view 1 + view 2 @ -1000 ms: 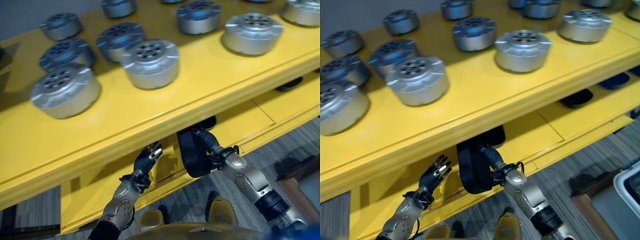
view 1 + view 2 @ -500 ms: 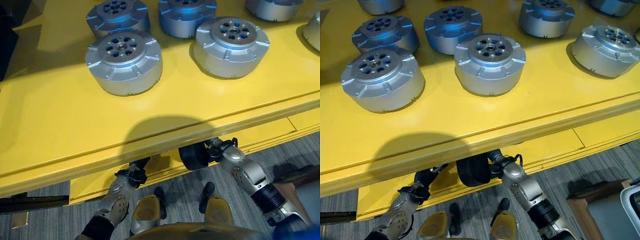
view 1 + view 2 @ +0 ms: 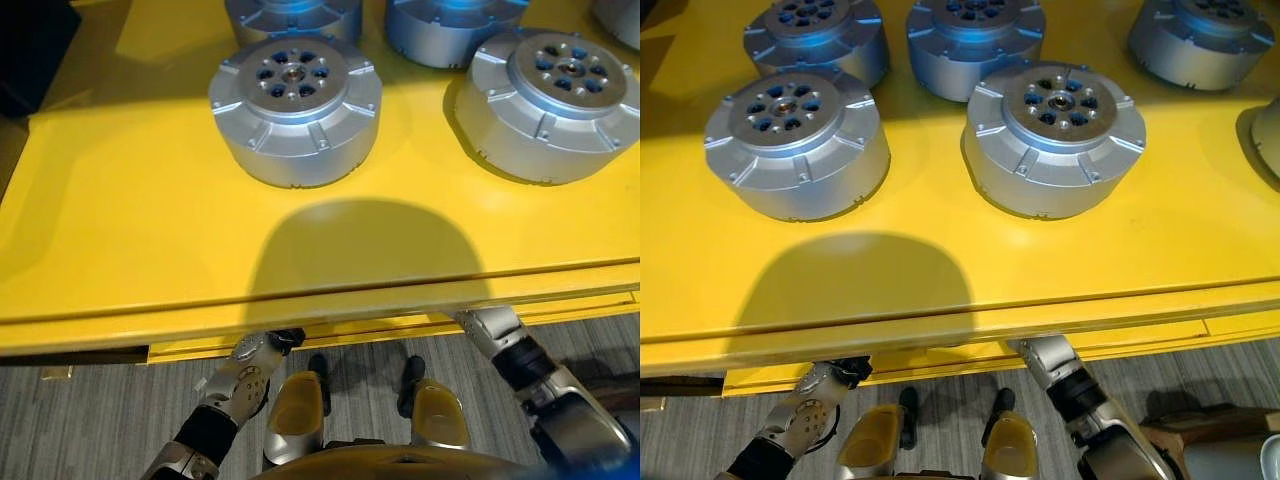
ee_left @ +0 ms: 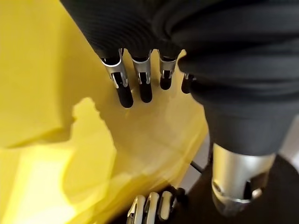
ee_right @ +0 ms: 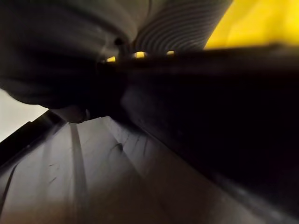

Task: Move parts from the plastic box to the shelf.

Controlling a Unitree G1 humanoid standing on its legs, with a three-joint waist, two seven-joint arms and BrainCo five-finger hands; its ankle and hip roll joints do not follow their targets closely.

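left hand [image 4: 219,84] fingers [image 4: 124,91] straight

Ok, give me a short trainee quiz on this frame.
1. True or false: the silver parts on the shelf are stacked on one another.
2. Where does the left hand reach? A) onto a part B) under the shelf's top board C) into a box
3. Fill in: the left hand's fingers are ___ (straight or curled).
Key: 1 false; 2 B; 3 straight.
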